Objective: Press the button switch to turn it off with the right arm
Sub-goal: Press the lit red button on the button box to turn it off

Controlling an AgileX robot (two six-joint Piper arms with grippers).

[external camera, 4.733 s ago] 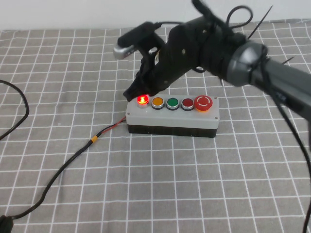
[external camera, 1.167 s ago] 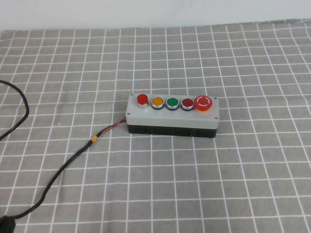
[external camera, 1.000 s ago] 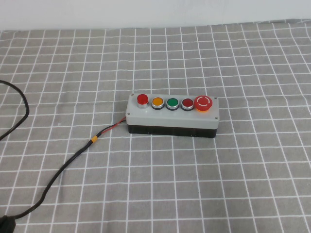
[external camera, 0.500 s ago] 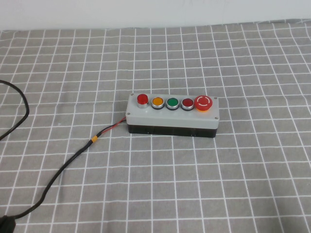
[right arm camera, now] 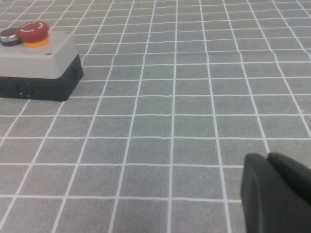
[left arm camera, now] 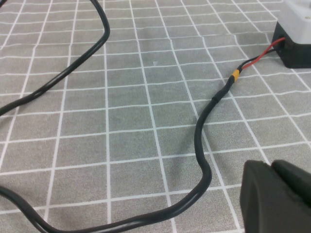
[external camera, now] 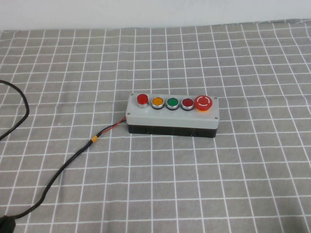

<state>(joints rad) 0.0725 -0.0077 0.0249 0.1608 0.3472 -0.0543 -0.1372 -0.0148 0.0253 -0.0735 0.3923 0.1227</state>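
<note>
Grey 5-button switch box point(external camera: 172, 115) at desk point(external camera: 218, 184) centre; round red button point(external camera: 142, 99) at 9 o'clock unlit. My right claw point(right arm camera: 278, 191), 4 o'clock, and left claw point(left arm camera: 278, 194), 8 o'clock, both pressed together. A press now could relight it.

Left jaws and right jaws alike: matte black, smooth, round-edged, thin seam between.
</note>
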